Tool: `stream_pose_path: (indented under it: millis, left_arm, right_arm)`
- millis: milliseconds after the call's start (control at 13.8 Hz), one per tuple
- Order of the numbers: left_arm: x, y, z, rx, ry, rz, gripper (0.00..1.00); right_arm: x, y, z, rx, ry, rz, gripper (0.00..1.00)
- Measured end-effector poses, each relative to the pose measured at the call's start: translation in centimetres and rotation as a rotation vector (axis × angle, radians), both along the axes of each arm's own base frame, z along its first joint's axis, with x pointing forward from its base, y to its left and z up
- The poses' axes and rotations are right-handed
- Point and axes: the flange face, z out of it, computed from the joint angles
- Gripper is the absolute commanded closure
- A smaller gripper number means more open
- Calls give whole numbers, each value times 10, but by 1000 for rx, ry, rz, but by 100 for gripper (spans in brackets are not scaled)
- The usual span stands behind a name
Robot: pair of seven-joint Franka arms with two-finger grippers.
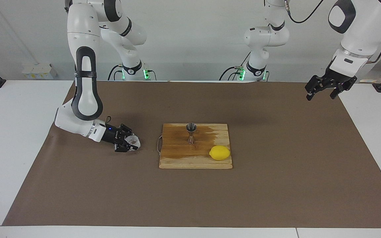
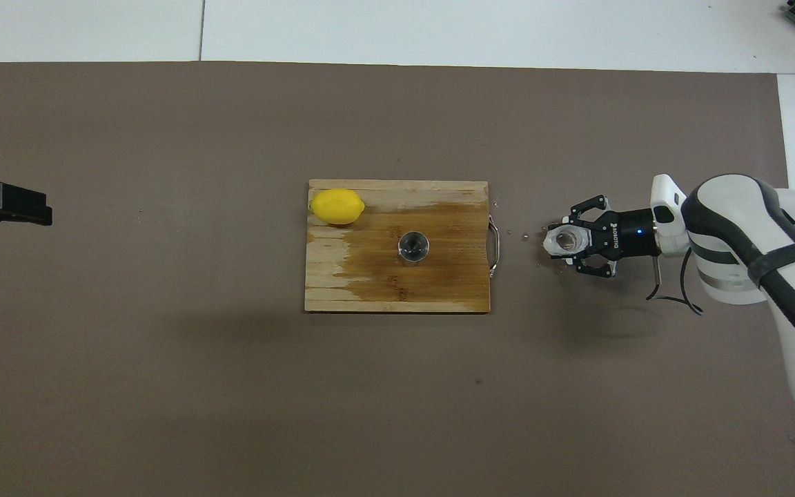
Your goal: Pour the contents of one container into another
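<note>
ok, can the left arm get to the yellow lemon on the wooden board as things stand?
Probably yes. The left pincer hangs open over the mat at its own end; the yellow lemon sits on the wooden board's corner toward that end, with nothing between. The right pincer is clamped on the translucent cup.

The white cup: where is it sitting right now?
The white cup sits on the brown mat toward the right arm's end of the table, beside the handle end of the cutting board, with the right gripper shut on it.
</note>
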Motion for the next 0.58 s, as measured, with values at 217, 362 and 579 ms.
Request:
stream_pose_path:
  millis: [217,362,579]
  left_arm:
    - [-5,0,-7,1,49,-24,0]
    - [-8,-1,-13,1,65,-28,0]
    - [-9,-1,-14,1,68,-34,0]
  right_arm:
    - [1,4,1,1,15,-9,90]
    - [4,15,6,0,46,-25,90]
    - [14,54,42,-27,55,-46,90]
